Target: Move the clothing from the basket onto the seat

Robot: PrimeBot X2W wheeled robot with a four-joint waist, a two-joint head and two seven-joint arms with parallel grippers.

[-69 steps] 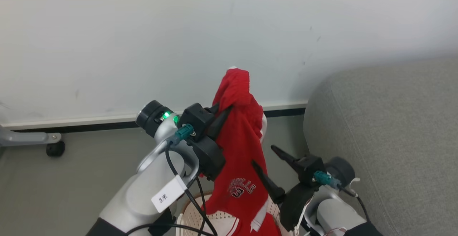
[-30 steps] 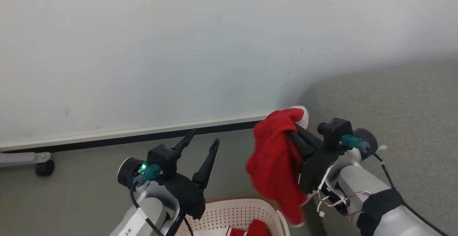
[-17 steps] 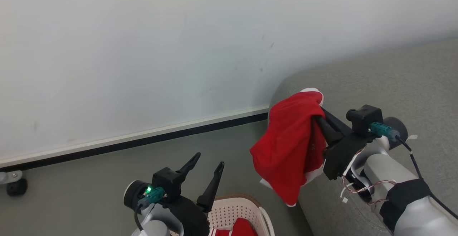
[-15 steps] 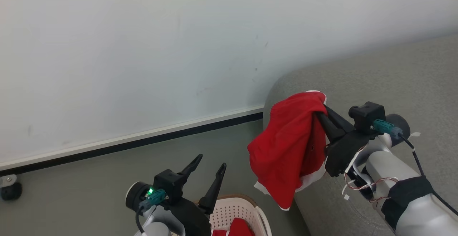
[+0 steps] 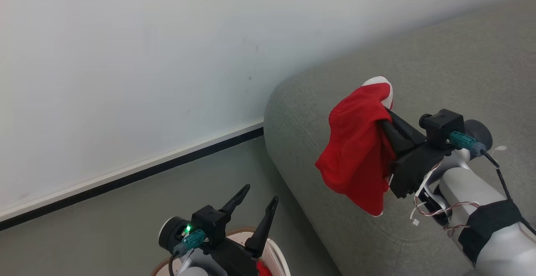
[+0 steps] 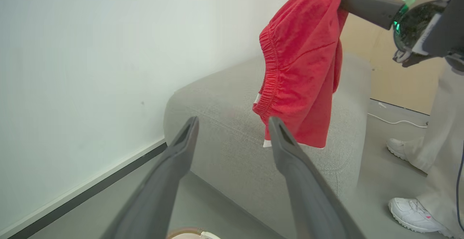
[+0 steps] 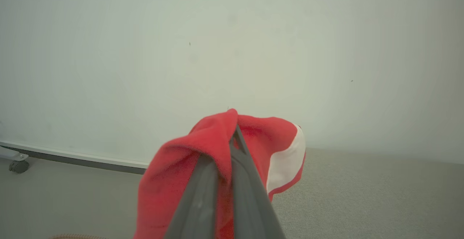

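Right gripper (image 5: 384,116) is clenched on a red garment (image 5: 356,154), which hangs bunched from the pinched fingers over the sofa (image 5: 418,58), at its rounded end by the wall (image 5: 125,58); whether the white-trimmed hem touches the upholstery cannot be told. Left gripper (image 5: 260,194) is released, jaws spread and holding nothing, low beside that same sofa end and just above the basket (image 5: 279,257), which sits on the floor near the sofa with a scrap of red cloth (image 5: 261,269) inside. A person's legs and white shoes (image 6: 413,213) stand beside the sofa, on its side away from the wall.
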